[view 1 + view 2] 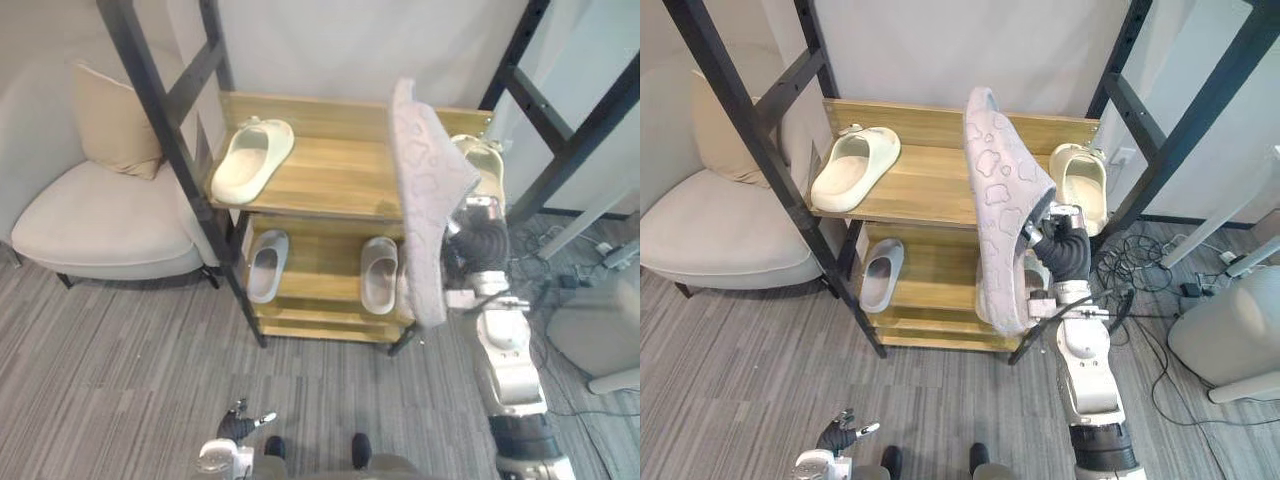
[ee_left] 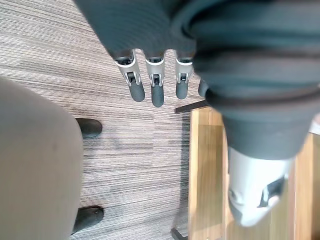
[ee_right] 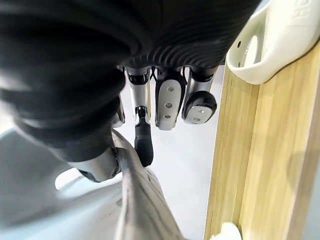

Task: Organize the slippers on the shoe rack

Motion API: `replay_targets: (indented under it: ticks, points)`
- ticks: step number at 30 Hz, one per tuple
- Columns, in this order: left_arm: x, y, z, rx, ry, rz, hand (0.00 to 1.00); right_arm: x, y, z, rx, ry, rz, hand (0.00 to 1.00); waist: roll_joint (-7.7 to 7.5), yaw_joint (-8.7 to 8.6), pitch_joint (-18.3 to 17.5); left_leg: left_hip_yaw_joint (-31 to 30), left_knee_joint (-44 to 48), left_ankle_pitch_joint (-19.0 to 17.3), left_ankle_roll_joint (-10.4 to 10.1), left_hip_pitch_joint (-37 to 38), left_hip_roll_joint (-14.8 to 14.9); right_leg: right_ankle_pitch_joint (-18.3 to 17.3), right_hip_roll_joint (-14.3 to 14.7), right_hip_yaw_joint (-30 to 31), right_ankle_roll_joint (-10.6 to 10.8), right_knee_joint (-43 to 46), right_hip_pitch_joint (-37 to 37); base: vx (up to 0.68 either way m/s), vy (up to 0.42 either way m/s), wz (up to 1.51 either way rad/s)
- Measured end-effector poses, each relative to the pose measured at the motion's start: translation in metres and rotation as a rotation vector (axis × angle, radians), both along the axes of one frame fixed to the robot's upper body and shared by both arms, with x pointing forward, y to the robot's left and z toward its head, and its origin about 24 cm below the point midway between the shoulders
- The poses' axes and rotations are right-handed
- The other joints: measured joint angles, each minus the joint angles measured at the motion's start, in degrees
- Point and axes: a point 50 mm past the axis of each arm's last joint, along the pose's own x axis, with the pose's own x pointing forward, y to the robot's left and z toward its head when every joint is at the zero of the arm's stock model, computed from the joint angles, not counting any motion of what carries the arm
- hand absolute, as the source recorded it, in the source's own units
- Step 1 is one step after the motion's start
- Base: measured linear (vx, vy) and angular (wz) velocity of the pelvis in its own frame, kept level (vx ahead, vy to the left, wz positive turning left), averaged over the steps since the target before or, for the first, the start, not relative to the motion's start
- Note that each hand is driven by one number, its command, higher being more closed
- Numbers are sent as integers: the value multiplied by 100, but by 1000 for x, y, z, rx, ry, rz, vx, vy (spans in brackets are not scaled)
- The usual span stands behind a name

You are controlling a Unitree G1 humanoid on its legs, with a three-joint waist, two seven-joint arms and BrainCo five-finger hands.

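My right hand's fingers (image 3: 167, 105) are curled over the rim of the pink-grey slipper (image 1: 1005, 220), with the thumb seemingly pressing from the other side. So the right hand (image 1: 1065, 250) has it clamped by one edge only. The slipper stands on end in front of the shoe rack (image 1: 930, 185), patterned sole towards my head cameras. My left hand (image 2: 150, 85) hangs low, well in front of the rack, fingers straight and apart, holding nothing.

What worries me is that an edge pinch on a long, soft slipper could let it swing or slide out as I tip it flat. It also hides the rack's middle from me. The cream slipper (image 1: 1080, 185) at the top shelf's right end sits just beside my wrist, so a careless sweep might knock it off.

The top shelf is bare wood between that one and another cream slipper (image 1: 850, 170) at its left end. A grey slipper (image 1: 265, 265) and a second grey slipper (image 1: 380, 275) lie on the lower shelf. Left of the rack stands a pale armchair (image 1: 720, 240), and striped grey carpet (image 1: 760, 380) lies in front
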Motion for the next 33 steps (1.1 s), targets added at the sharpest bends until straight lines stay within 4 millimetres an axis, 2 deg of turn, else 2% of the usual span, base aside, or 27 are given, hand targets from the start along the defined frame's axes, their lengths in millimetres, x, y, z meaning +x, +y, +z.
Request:
replay_targets:
  ticks: [4,7,9,11,12,16,18,20,22,23,24,27,29,33]
  points:
    - [-3,-1,-2,-1,16,-7,0,-18,6,-31,-12,126,23,100,48,-10,-80,-17,52,-105,-26,21,-15,-87,-28,-44,13,-54,76,-5,7,5]
    - [-1,-3,-1,-16,7,-19,0,-23,11,-45,-51,185,51,100,132,-73,-43,-66,876,-434,-58,-524,-1,-289,-18,-54,-39,455,-308,-56,-15,5]
    - [6,-6,2,-22,-24,-23,0,-20,11,-51,-85,212,50,100,387,-86,150,-136,2114,-945,-24,-1192,127,-374,160,-92,-53,927,-576,-85,9,-3]
    - [15,-5,6,-20,-62,-28,0,-12,9,-62,-107,262,49,100,540,-85,360,-182,2823,-1211,-21,-1668,223,-592,283,-102,-63,1557,-979,-312,27,0]
    - [34,10,15,28,-110,-53,0,14,-3,-59,-238,271,-9,100,640,-80,1119,-333,4015,-1602,-10,-2813,137,-1233,245,-133,-39,3210,-2322,-520,21,16]
    - [11,15,5,33,-11,-45,0,15,-7,-61,-256,279,-33,100,594,-40,1303,-398,4036,-1599,-15,-2888,80,-1314,157,-239,-83,3431,-2483,-169,-10,14]
    - [2,15,4,32,-5,-44,0,26,-8,-45,-293,221,-30,100,616,-45,1339,-465,4601,-1737,-59,-3388,68,-1561,123,-401,-126,4031,-2985,-56,-8,-2]
    - [12,15,9,28,-50,-36,0,50,-22,-3,-357,78,-112,100,639,39,1414,-476,6051,-2229,-57,-4595,90,-2042,54,-384,-114,5555,-4226,-93,-2,-13]
    - [24,12,13,24,-83,-16,0,69,-39,26,-375,9,-221,100,641,154,1810,-578,6936,-2516,-131,-5329,81,-2382,75,-411,-113,6451,-4973,-127,-1,1]
    - [29,8,14,15,-94,-12,0,74,-45,34,-369,-2,-262,100,647,214,1969,-650,7183,-2565,-175,-5624,69,-2462,73,-458,-129,6707,-5237,-113,-10,15]
    - [34,8,16,13,-110,-10,0,75,-47,41,-360,-22,-285,100,641,254,2095,-724,7373,-2584,-206,-5890,42,-2519,46,-523,-142,6928,-5474,-98,-10,22]
    - [40,7,20,12,-146,7,0,80,-44,63,-351,-94,-302,100,598,400,2160,-796,7872,-2679,-291,-6558,-18,-2698,-24,-548,-180,7552,-6186,-30,-10,10]
    - [45,5,24,8,-176,17,0,82,-42,86,-355,-170,-324,100,595,490,2166,-855,8125,-2714,-330,-6906,-17,-2768,-23,-579,-187,7838,-6546,0,0,0]
    - [57,-2,33,-1,-242,32,0,82,-43,127,-355,-302,-375,100,569,562,2182,-1041,8478,-2766,-425,-7453,-53,-2877,-49,-724,-234,8205,-7043,-6,-46,6]
